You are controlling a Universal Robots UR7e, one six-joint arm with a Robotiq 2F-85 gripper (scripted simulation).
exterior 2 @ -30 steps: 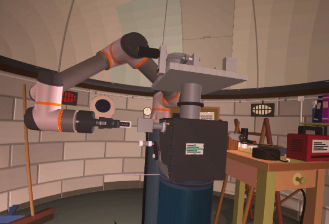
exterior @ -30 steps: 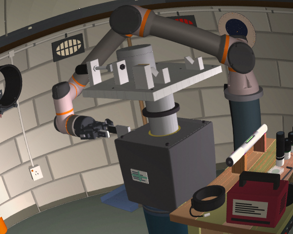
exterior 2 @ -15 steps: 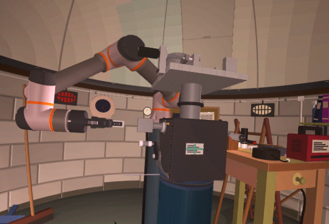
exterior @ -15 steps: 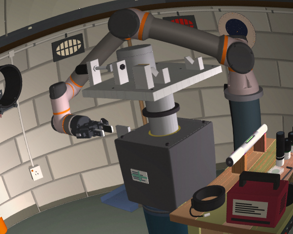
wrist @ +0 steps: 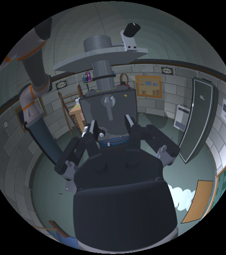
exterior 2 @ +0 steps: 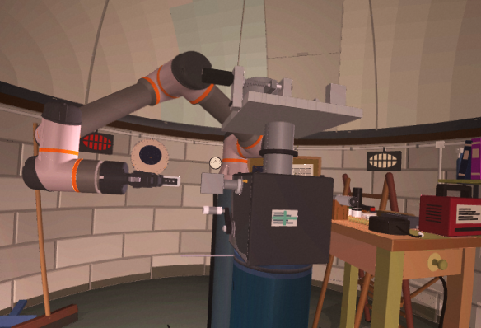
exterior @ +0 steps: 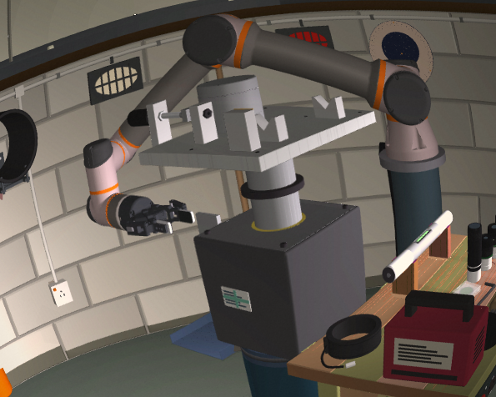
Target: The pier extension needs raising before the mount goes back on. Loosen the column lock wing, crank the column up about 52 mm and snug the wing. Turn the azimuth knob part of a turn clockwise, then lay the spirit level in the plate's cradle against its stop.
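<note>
The dark pier box (exterior: 282, 273) carries the grey column (exterior: 275, 194) and the top plate (exterior: 261, 136). The column lock wing (exterior: 208, 222) sticks out of the box's upper left side, standing upright in the wrist camera (wrist: 108, 109). My gripper (exterior: 184, 217) is open and empty, a short way left of the wing and level with it (exterior 2: 172, 180). A small white crank handle (exterior 2: 213, 210) sits below the wing. The black azimuth knob (exterior: 138, 117) is at the plate's left end, and the plate's cradle blocks (exterior: 278, 126) stand empty. The white spirit level (exterior: 418, 244) rests tilted on wooden stands on the table.
A red case (exterior: 436, 342) and a black ring (exterior: 354, 336) sit on the table's near end, with several dark eyepieces (exterior: 487, 245) behind. My arm's pedestal (exterior: 414, 205) stands behind the pier. A broom (exterior 2: 40, 247) leans on the wall to the left.
</note>
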